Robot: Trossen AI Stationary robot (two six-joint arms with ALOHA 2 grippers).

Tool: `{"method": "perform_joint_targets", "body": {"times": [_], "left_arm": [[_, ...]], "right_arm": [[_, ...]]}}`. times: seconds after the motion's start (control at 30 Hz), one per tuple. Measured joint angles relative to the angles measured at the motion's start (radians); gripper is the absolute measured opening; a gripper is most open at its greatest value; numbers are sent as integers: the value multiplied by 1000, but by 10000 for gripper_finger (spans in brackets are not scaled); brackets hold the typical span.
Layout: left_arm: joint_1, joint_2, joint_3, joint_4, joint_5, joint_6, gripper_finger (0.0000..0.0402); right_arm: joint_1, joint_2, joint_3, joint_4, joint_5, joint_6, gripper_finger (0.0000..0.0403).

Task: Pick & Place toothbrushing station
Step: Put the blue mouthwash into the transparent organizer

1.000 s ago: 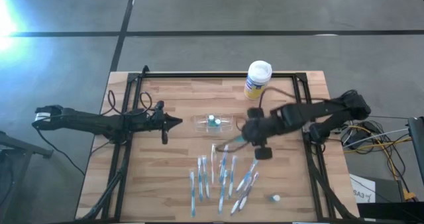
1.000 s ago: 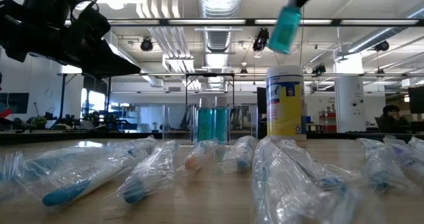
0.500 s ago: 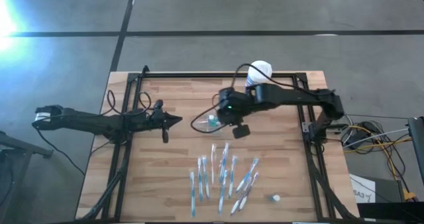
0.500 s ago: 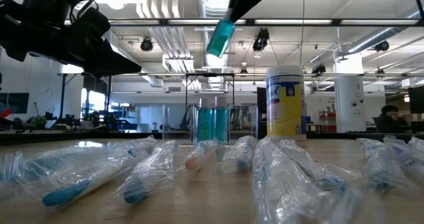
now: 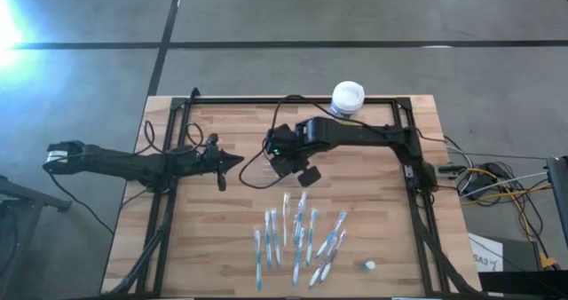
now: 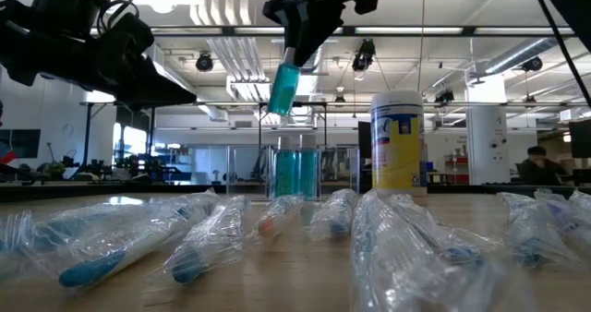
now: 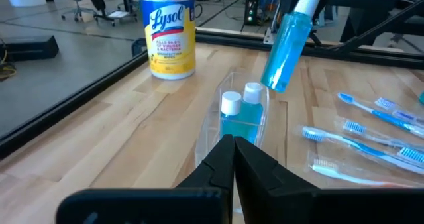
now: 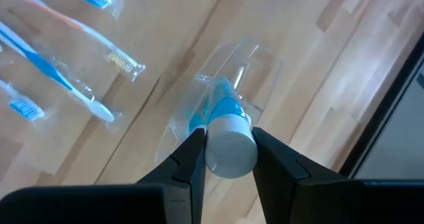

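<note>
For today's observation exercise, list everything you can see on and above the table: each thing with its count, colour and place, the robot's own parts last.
Clear holder: one, see-through, table centre.
Bottles in holder: two, blue with white caps, upright.
Held bottle: one, blue with a white cap, tilted above the holder.
Wrapped toothbrushes: several, blue and white, near half of the table.
Wipes canister: one, yellow with a white lid, far edge.
Small capped item: one, near right corner.
Left hand: shut, empty, left of the holder.
Right hand: grips the held bottle's cap.
</note>
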Motion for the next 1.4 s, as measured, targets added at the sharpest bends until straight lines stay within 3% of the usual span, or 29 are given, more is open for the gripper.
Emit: {"method": "perform_joint_targets", "body": {"times": [0.27,1.4], "left_arm": [[0,0,0,-23,2,-40,11],[0,0,-16,-27,2,-42,16]], "right_arm": [[-25,73,73,-41,6,17,90],[-73,98,-3,12,-39,-33,90]]}}
